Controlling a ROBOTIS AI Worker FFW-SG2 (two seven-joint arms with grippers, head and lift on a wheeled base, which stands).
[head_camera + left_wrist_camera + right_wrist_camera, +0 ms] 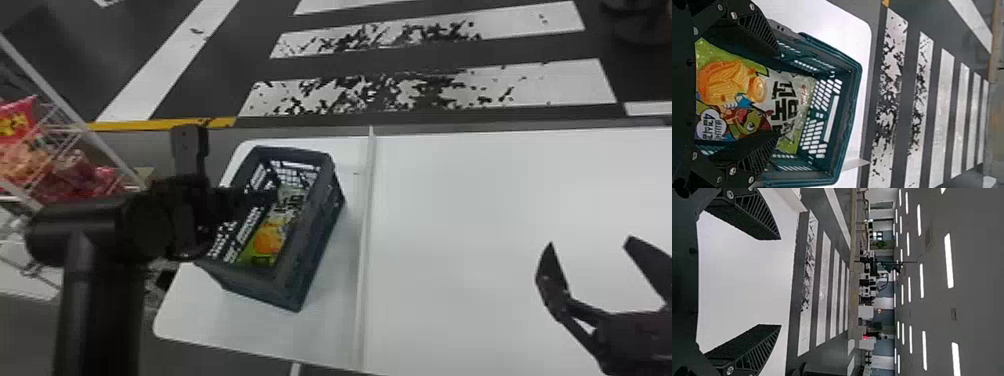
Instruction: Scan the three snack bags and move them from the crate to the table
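The crate [320, 235] stands on the left part of the white table, with a green and white snack bag [280, 225] lying inside it. My left gripper [265, 197] is over the crate's left side, above the bag. In the left wrist view, my left gripper [777, 94] has its fingers wide apart, the bag [785, 103] beyond and between them, inside the crate [850, 98]. Parked over the right side of the table, my right gripper [590, 242] is open and holds nothing; the right wrist view also shows the right gripper [781, 282] with spread fingers.
A raised white strip [366, 240] runs across the table [475, 225] just right of the crate. At the far left stands a wire rack [75, 117] holding red snack bags [20, 117]. Striped floor lies past the table's far edge.
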